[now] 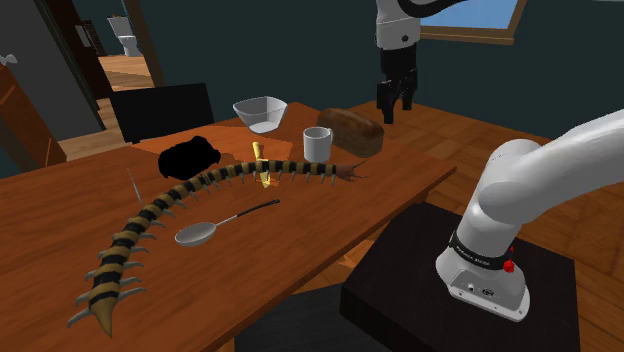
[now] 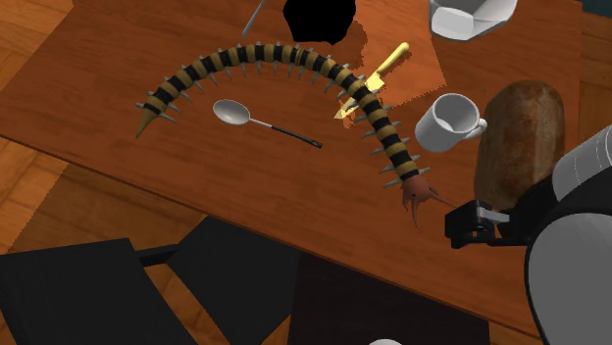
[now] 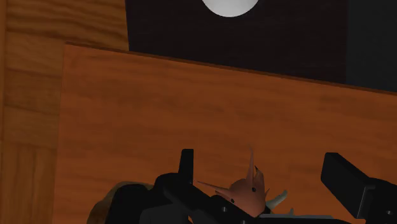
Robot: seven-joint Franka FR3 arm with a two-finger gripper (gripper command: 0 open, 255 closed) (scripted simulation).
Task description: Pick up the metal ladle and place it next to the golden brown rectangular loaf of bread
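Over the bench (image 1: 300, 255), the tool (image 1: 393, 105) (open, empty) partly hides the loaf (image 2: 520, 127); the ladle (image 1: 200, 233) is grey, dark-handled.

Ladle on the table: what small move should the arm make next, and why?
Probably carry the gripper over toward the ladle, then lower. The gripper hangs high by the loaf, jaws apart and empty, while the ladle lies flat on the near side of the striped centipede.
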